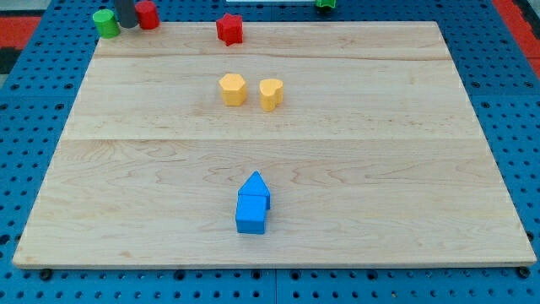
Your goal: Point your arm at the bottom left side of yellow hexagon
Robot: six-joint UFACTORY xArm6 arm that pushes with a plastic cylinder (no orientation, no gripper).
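The yellow hexagon (pixel 233 89) lies on the wooden board (pixel 354 160) a little above the middle. A yellow heart-shaped block (pixel 271 94) lies just to its right, apart from it. My tip (pixel 126 25) is at the view's top left, at the board's far corner, between a green cylinder (pixel 106 23) and a red cylinder (pixel 148 14). The tip is far up and to the left of the yellow hexagon. Only the rod's lower end shows.
A red star-shaped block (pixel 229 28) sits at the board's top edge, above the hexagon. Two blue blocks stand together low in the middle: a pointed one (pixel 256 187) and a cube (pixel 251 214). A green block (pixel 325 3) is cut off at the top.
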